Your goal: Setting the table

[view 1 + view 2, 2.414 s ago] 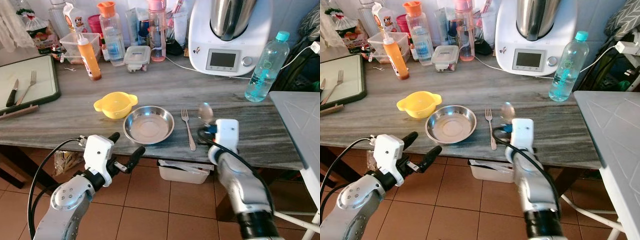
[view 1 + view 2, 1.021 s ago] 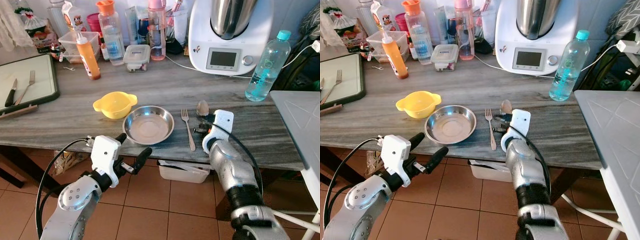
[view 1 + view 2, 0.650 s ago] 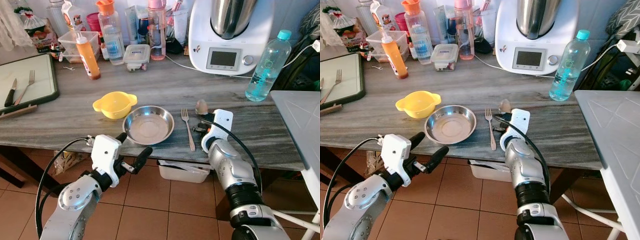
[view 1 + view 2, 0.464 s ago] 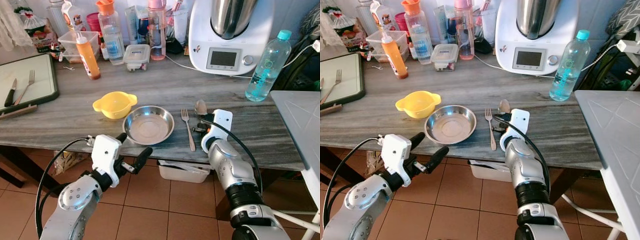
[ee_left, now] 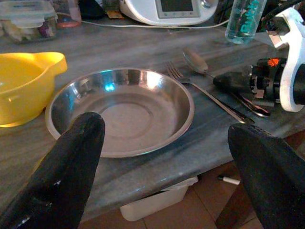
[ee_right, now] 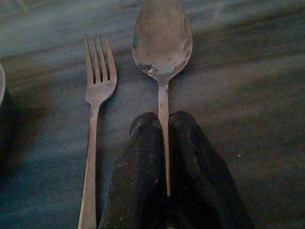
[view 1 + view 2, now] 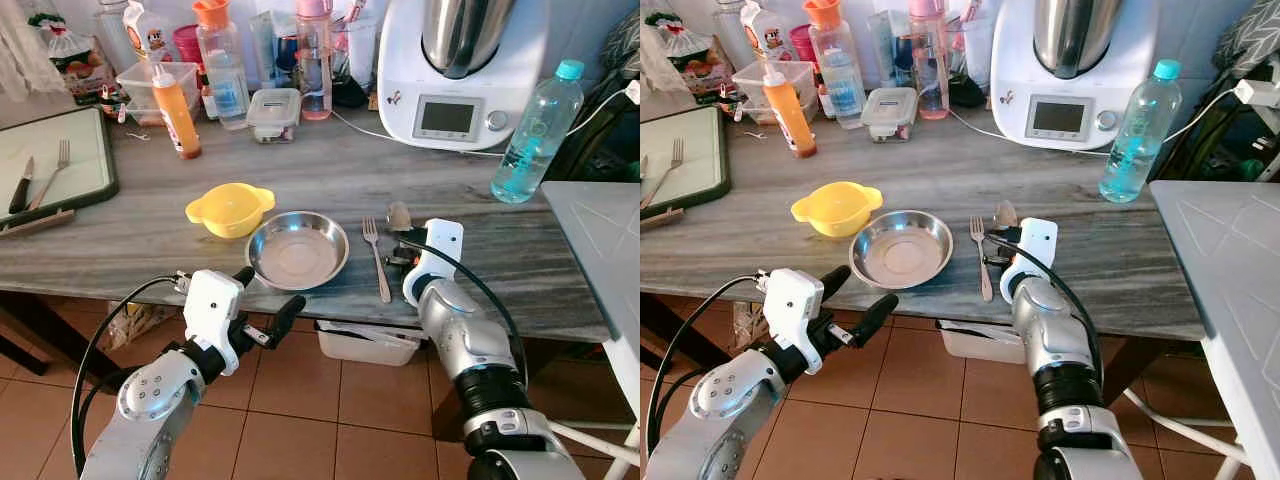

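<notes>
Spoon (image 7: 400,214) placement is the step in hand, and the left eye view lays it out: the right hand (image 7: 403,249) sits low at the front of the grey table (image 7: 150,230), its black fingers pointing away from the robot along the spoon's handle, the bowl of the spoon poking out beyond them. A fork (image 7: 377,258) lies just beside it, on the side nearer the steel plate (image 7: 297,249), with a yellow bowl (image 7: 230,208) next over. The left hand (image 7: 262,300) is held in front of the table edge, fingers spread, holding nothing.

Over to the right eye view: same setting, with the spoon (image 7: 1006,213) showing its bowl just past the white wrist housing, close to the fork's tines.

Left wrist view next: two wide-apart black fingers (image 5: 71,167) frame the steel plate, and beyond it the fork and spoon lie side by side, the right hand's fingertips low on the spoon's handle.

Right wrist view is the clincher: the two fingers (image 6: 138,157) are pressed together on the thin handle, pinching the spoon, which looks to lie flat on the table, roughly parallel to the fork and not touching it.

So the spoon seems to be down in its spot. The next move, by this reading, calls for parting the fingers gently and drawing the hand straight back along the handle, so nothing drags the spoon askew or nudges the fork.
</notes>
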Motion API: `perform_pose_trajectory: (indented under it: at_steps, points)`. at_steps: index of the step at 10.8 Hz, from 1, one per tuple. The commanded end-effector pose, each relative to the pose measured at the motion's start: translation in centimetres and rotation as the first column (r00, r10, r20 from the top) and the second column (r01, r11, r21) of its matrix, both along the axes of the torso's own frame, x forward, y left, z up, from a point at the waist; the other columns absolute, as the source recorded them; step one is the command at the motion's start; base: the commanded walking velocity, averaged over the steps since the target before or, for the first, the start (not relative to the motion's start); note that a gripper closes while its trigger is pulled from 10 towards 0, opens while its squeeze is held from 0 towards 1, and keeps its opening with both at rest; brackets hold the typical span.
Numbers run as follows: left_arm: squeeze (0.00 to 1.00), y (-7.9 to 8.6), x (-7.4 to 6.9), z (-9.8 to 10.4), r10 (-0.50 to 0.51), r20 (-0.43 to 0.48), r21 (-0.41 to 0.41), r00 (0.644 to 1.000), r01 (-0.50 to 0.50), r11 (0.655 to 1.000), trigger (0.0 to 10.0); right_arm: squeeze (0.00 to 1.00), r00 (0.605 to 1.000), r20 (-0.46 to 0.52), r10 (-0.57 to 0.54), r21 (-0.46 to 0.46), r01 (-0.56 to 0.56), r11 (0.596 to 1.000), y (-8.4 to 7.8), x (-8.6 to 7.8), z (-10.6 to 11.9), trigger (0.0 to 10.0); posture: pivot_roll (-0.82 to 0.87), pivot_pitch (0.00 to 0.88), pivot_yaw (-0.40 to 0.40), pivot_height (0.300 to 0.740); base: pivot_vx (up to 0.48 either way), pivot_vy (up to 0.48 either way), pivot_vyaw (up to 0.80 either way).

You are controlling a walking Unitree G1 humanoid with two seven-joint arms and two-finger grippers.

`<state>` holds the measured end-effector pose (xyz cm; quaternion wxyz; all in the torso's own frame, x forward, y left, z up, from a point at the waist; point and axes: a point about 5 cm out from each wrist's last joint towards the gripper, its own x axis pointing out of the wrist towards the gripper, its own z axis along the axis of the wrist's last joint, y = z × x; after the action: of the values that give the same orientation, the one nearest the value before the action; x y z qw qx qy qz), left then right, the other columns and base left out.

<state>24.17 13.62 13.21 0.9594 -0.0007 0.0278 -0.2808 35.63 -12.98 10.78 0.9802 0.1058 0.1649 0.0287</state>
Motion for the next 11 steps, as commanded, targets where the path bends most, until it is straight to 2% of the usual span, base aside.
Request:
perform_pose_trajectory:
  at_steps: [1, 11]
  points:
    - [0.00, -0.1, -0.1, 0.2, -0.005, 0.006, 0.018, 1.000, 0.005, 1.000, 10.0, 0.00, 0.998, -0.071, 0.000, -0.015, -0.001, 1.000, -0.4, -0.6, -1.4, 10.0, 0.06, 0.084, 0.047, 0.740, 0.000, 0.000, 0.00]
    - [0.00, -0.1, 0.1, -0.3, -0.019, -0.009, 0.031, 1.000, 0.020, 0.999, 10.0, 0.00, 0.995, -0.082, -0.051, -0.023, 0.049, 0.999, -1.9, -1.3, -1.5, 10.0, 0.05, 0.086, 0.058, 0.740, 0.000, 0.000, 0.00]
